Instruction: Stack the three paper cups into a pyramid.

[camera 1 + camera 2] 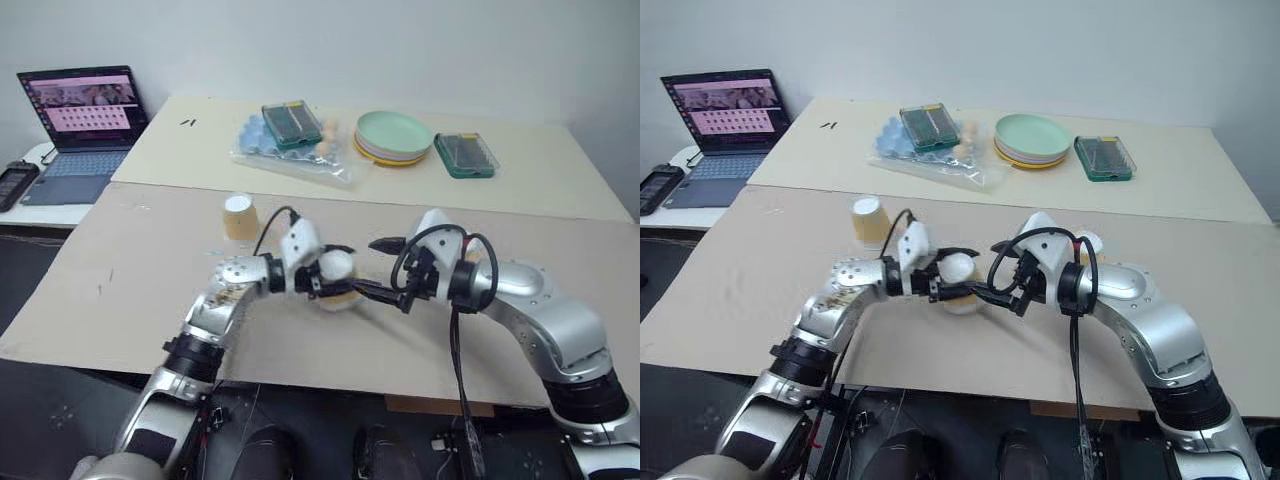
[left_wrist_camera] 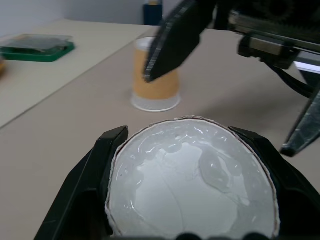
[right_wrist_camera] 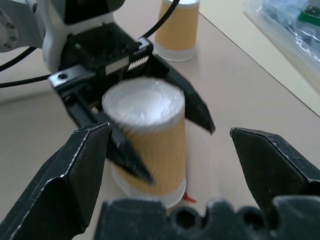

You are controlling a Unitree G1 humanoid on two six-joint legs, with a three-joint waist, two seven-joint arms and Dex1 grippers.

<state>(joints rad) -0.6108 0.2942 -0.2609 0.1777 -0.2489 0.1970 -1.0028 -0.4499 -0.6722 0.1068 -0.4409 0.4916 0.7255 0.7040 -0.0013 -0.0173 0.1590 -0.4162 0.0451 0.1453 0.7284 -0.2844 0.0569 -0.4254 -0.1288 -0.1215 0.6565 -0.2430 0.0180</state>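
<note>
My left gripper [image 1: 338, 272] is shut on an upside-down paper cup [image 1: 336, 266], tan-sided with its white base up, low over the middle of the brown table [image 1: 150, 290]. My right gripper [image 1: 378, 268] stands open just to the cup's right, one finger on each side of it without touching. A second paper cup [image 1: 238, 215] stands upside down farther back on the left. The third paper cup [image 2: 155, 87] stands upside down beyond the held one, partly hidden by a right finger [image 2: 172, 40].
At the back are an open laptop [image 1: 80, 120], a plastic bag with an egg tray [image 1: 290, 155], two green-lidded boxes [image 1: 292, 122] [image 1: 465, 155] and stacked green plates [image 1: 393, 135]. The table's front edge [image 1: 300, 370] runs close under both arms.
</note>
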